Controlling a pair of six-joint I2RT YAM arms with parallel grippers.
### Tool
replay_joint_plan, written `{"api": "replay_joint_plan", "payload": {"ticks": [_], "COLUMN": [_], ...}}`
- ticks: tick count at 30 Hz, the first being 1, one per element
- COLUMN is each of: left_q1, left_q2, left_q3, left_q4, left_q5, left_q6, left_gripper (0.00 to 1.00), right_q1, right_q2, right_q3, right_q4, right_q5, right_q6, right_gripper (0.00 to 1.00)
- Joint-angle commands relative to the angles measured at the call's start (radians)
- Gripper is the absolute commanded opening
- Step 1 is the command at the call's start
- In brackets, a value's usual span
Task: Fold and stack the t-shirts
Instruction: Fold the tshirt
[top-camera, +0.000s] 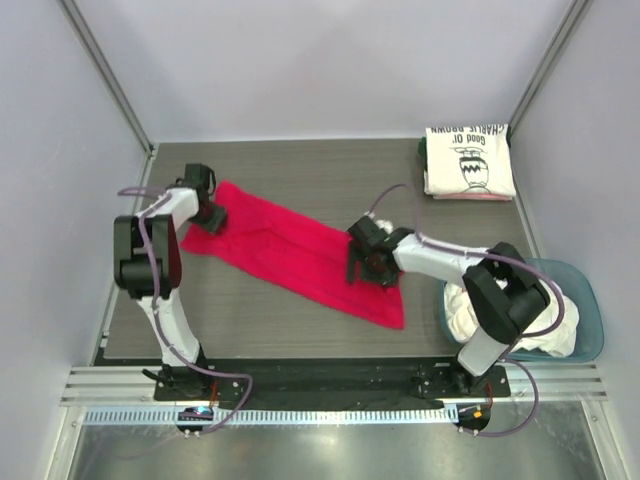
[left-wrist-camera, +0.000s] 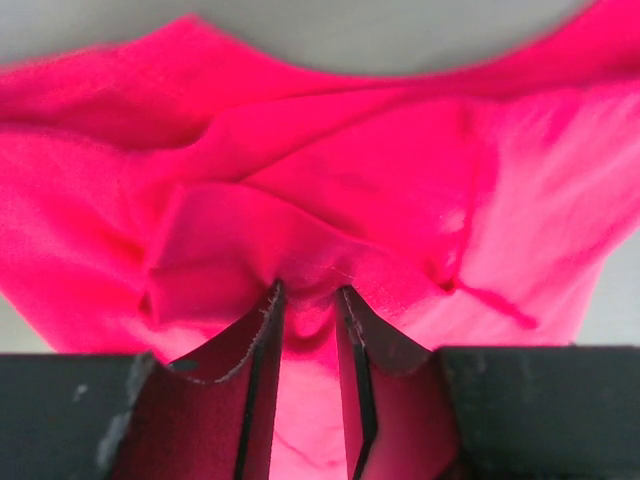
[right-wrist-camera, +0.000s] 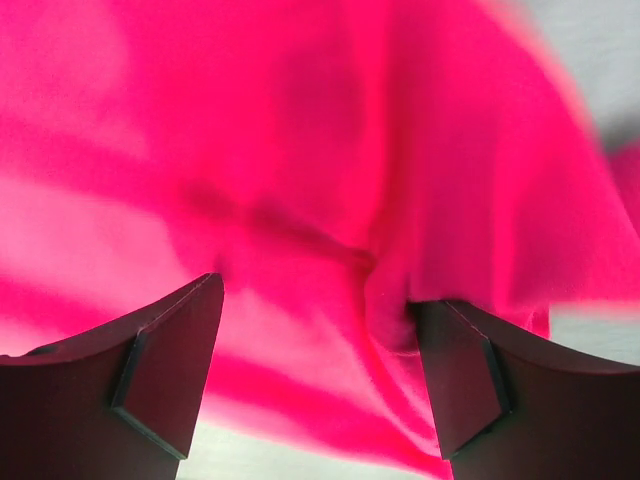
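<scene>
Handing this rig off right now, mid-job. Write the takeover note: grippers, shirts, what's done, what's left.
Left gripper: part open over a bunched edge of the red t-shirt.
Right gripper: open, fingers astride the same shirt.
Red t-shirt: a long diagonal strip on the table, both grippers on it.
Done: Charlie Brown shirt folded at the far right corner.
Left: finish folding the red one, stack it, then do the white shirts in the tub.

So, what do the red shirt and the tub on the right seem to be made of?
The red t-shirt looks like soft matte knit cloth, probably cotton: it creases and bunches in folds. The tub seems to be smooth blue-grey plastic, with a rigid, even rim.
</scene>
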Motion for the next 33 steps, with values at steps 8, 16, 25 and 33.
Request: {"api": "replay_joint_plan", "payload": {"ticks": [8, 16, 25, 33], "left_q1": [-0.278, -0.265, -0.173, -0.173], "left_q2": [0.681, 0.22, -0.136, -0.499], "left_q3": [1.354, 0.917, 0.482, -0.112], "left_q4": [-0.352, -0.16, -0.347, -0.196], "left_q5": [0.402, 0.328, 0.208, 0.27], "left_q6": [0.364, 0.45, 0.417, 0.333], "left_gripper": [0.47, 0.76, 0.7, 0.68], "right_q1": [0.559, 0.499, 0.248, 0.151], "right_q2": [0.041, 0.023, 0.07, 0.24], "right_q3": [0.211, 0.378, 0.403, 0.47], "right_q4": [0.012, -0.138, -0.088, 0.102], "right_q5": [-0.27, -0.186, -0.256, -0.509], "right_q6": [0.175, 0.055, 0.007, -0.002], "right_gripper": [0.85, 0.87, 0.85, 0.82]}}
